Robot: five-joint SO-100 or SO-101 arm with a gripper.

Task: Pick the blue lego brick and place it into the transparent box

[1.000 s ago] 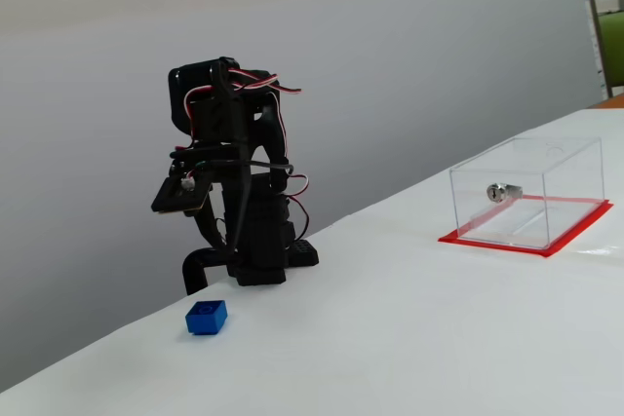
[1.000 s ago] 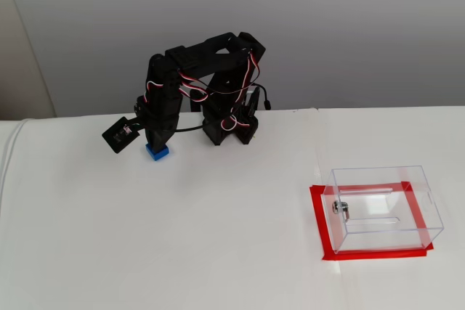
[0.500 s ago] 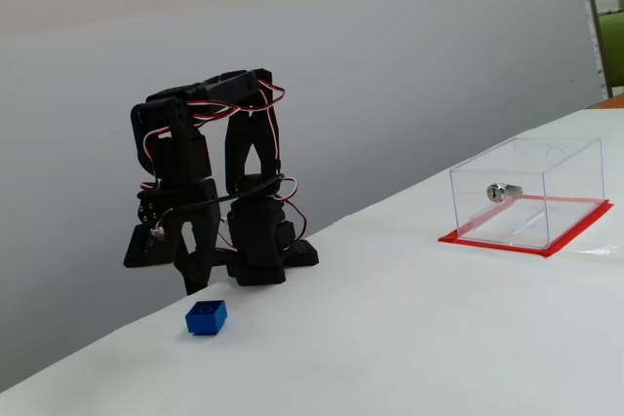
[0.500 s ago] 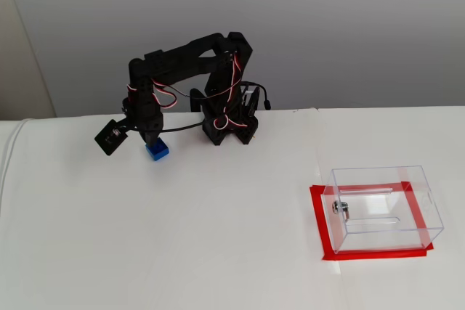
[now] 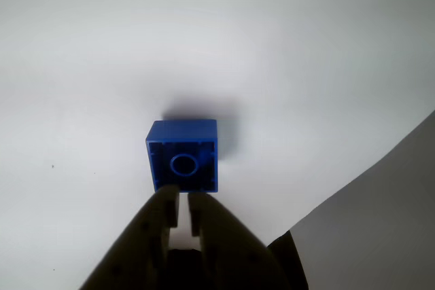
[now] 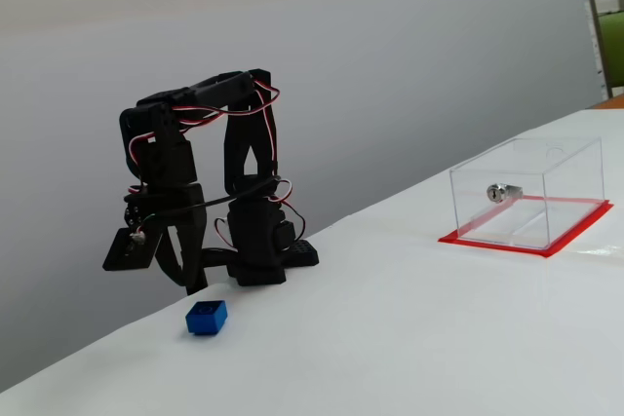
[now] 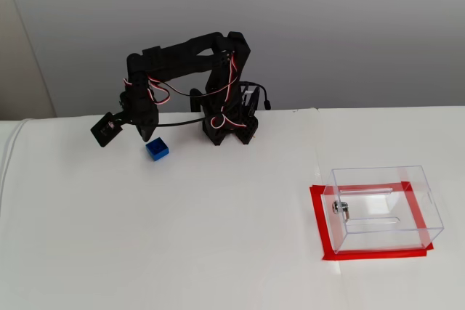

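Note:
The blue lego brick (image 5: 183, 157) lies on the white table, just beyond my fingertips in the wrist view. It also shows in both fixed views (image 6: 207, 318) (image 7: 157, 149), close to the arm. My gripper (image 5: 183, 198) hangs low just behind the brick, its fingers nearly together with nothing between them; it also shows in both fixed views (image 6: 192, 284) (image 7: 149, 136). The transparent box (image 6: 531, 192) (image 7: 381, 205) stands far off on a red base mat (image 7: 320, 215), with a silver lock fitting (image 7: 340, 209) on its side. The brick is outside it.
The arm's black base (image 7: 229, 125) stands at the table's back edge, right of the brick in both fixed views. A grey wall runs behind the table. In the wrist view the white surface ends at a grey area (image 5: 380, 229) at lower right.

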